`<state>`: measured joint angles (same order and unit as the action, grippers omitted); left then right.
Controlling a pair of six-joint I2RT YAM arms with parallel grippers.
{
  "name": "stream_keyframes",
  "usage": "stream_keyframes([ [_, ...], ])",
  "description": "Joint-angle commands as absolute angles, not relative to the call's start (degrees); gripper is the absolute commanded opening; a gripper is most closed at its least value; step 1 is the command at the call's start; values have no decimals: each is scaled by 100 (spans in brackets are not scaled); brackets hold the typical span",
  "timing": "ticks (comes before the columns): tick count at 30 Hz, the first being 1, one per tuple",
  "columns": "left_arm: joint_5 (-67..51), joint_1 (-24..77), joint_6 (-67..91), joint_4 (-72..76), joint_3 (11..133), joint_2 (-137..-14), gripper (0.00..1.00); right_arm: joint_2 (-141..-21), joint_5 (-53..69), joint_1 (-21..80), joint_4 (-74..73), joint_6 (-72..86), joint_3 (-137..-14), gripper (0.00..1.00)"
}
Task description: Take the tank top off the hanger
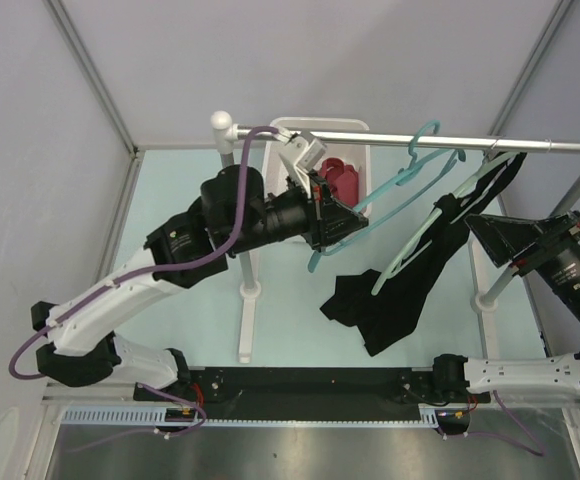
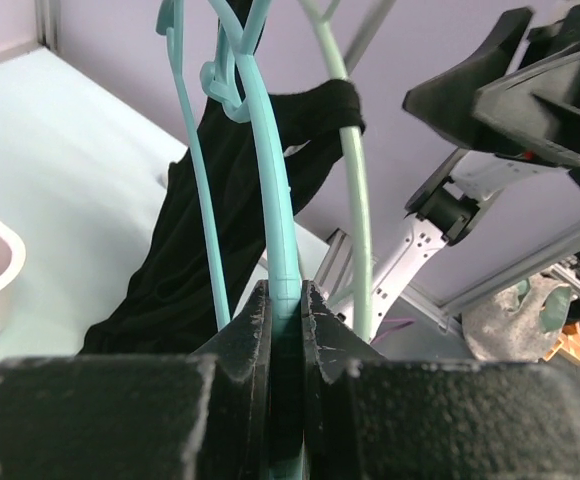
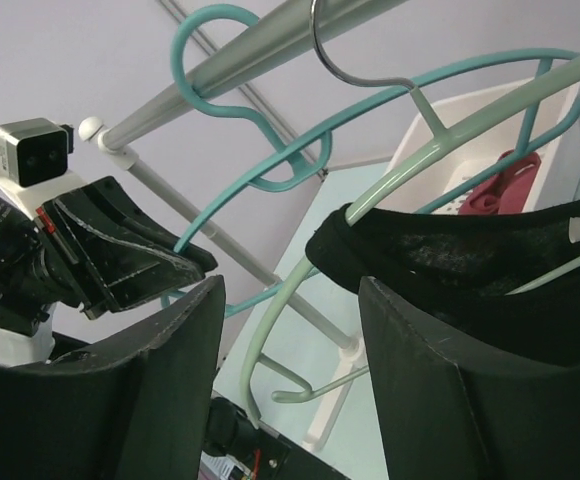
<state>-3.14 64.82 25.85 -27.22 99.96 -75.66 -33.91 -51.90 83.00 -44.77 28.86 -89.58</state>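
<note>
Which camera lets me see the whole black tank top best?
The top external view: the tank top shows nearly whole, from strap to hem. The left wrist view shows only a part behind the teal hanger; the right wrist view only its top edge.

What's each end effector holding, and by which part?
Left end effector clamps the teal plastic hanger on one of its side arms. Right end effector holds nothing, jaws open.
</note>
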Motion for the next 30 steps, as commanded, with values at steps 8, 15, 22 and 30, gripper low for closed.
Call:
stream_keyframes([
  [8, -299, 6600, 2505, -2092, 10275, -8007, 0, -3217, -6020, 8297, -3552, 2831, -8429, 61],
  [15, -290, 6601, 2584, -1899, 9941, -7998, 0, -3287, -6714, 8385, -2840, 2655, -8201, 61],
  [22, -272, 6609, 2637, -1758, 9659, -7901, 0, -3638, -7961, 8587, -2022, 2356, -8103, 58],
  [30, -255, 6609, 2672, -1696, 9527, -7840, 0, -4086, -8621, 8657, -1670, 1960, -8209, 54],
])
